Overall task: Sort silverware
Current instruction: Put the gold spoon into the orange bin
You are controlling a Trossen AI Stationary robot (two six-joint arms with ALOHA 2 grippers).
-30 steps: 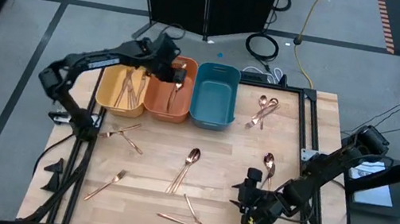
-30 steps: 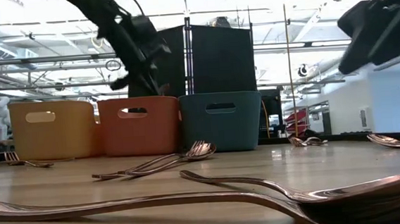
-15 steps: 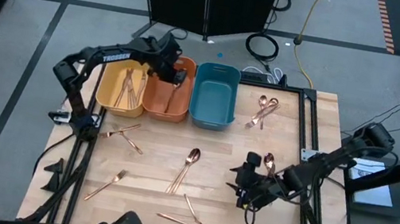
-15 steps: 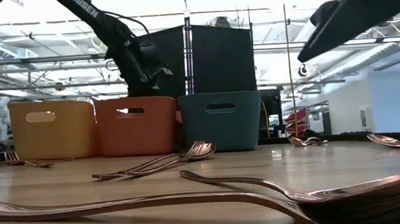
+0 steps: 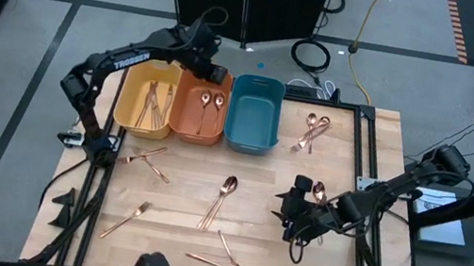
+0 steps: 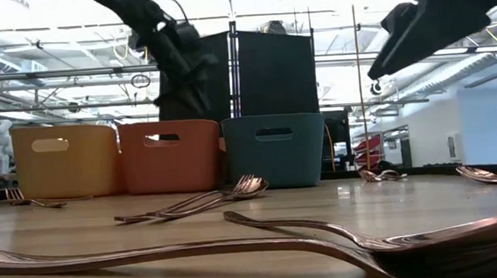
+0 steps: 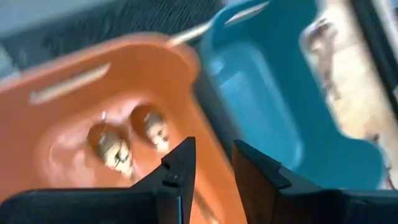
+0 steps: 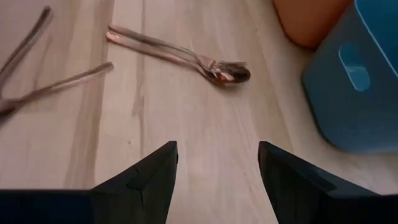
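Rose-gold metal spoons (image 5: 210, 102) gleam inside a bright orange plastic bin (image 5: 185, 111), flanked by a mustard-yellow plastic bin (image 5: 131, 97) and a teal-blue plastic bin (image 5: 254, 117). More copper-toned forks and spoons (image 5: 221, 197) shine on the pale, straight-grained wooden tabletop (image 5: 182, 182), edged by a black metal frame (image 5: 367, 149).

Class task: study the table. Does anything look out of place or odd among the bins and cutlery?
The teal bin looks empty, while the yellow bin and orange bin hold pieces. Much silverware lies scattered on the table.
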